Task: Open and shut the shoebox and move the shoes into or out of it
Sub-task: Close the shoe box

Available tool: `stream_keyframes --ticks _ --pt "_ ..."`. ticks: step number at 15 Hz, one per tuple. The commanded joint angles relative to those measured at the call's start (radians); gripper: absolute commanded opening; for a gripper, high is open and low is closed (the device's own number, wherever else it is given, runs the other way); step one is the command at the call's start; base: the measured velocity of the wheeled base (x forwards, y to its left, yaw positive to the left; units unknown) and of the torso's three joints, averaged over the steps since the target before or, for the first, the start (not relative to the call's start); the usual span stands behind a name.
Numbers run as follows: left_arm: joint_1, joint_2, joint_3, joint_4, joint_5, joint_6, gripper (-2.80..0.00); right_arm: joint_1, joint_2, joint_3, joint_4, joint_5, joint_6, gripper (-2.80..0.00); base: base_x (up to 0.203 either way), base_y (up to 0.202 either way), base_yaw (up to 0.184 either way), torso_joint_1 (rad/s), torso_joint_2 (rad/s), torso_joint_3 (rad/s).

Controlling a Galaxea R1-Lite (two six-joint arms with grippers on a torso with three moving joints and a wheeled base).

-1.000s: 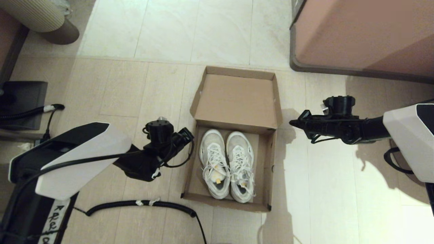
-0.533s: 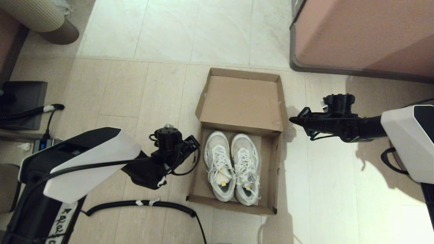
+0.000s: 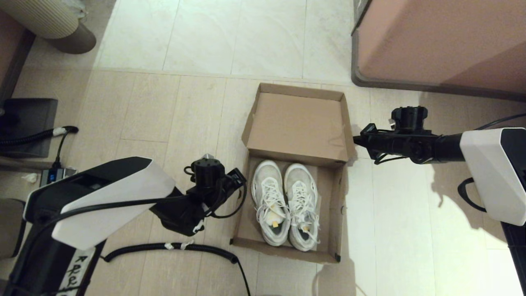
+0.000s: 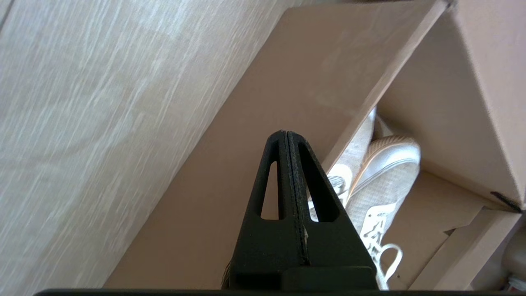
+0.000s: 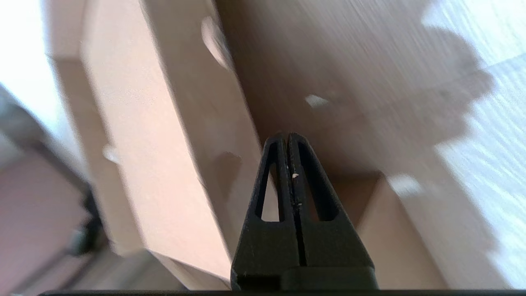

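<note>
The brown cardboard shoebox (image 3: 283, 251) lies open on the floor, its flap lid (image 3: 298, 123) tipped back on the far side. The white lace-up shoes (image 3: 285, 203) lie side by side inside, toes toward the lid. My left gripper (image 3: 242, 177) is shut and empty, its tip against the outside of the box's left wall. In the left wrist view the shut gripper (image 4: 287, 133) lies over that wall (image 4: 246, 102), with the shoes (image 4: 382, 176) beyond. My right gripper (image 3: 356, 141) is shut and empty, at the lid's right edge. The right wrist view shows this gripper (image 5: 287, 135) beside the lid (image 5: 135, 135).
A large pinkish-brown furniture block (image 3: 439, 41) stands at the far right. A black corrugated cable (image 3: 172, 247) runs along the floor near the box's front left corner. A dark plate with a cable (image 3: 24, 123) lies at the left, and a ribbed beige object (image 3: 45, 18) at the far left.
The shoebox with the shoes has slid to the right, and my left gripper has moved right along with its left wall. My right gripper has shifted slightly farther away, staying at the lid's right edge.
</note>
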State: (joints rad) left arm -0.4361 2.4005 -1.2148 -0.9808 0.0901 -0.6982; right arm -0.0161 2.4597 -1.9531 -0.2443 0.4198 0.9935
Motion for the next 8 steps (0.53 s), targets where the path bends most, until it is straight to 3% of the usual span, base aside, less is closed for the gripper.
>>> stream_keyframes --ticks 1,5,8 --pt "-0.001 -0.013 0.013 -0.01 0.002 -0.004 -2.8 -0.005 0.028 -0.007 -0.047 0.0 0.017 -2.8 0.0 0.0 0.0 0.0 0.0 0.0" --pt "-0.001 -0.048 0.018 -0.015 0.003 -0.004 -2.8 0.021 0.055 -0.016 -0.081 0.018 0.01 -2.8 0.0 0.0 0.0 0.0 0.0 0.0" --pt "-0.008 -0.075 0.032 -0.016 0.003 -0.005 -2.8 0.046 0.116 -0.018 -0.258 0.022 0.013 -2.8 0.0 0.0 0.0 0.0 0.0 0.0"
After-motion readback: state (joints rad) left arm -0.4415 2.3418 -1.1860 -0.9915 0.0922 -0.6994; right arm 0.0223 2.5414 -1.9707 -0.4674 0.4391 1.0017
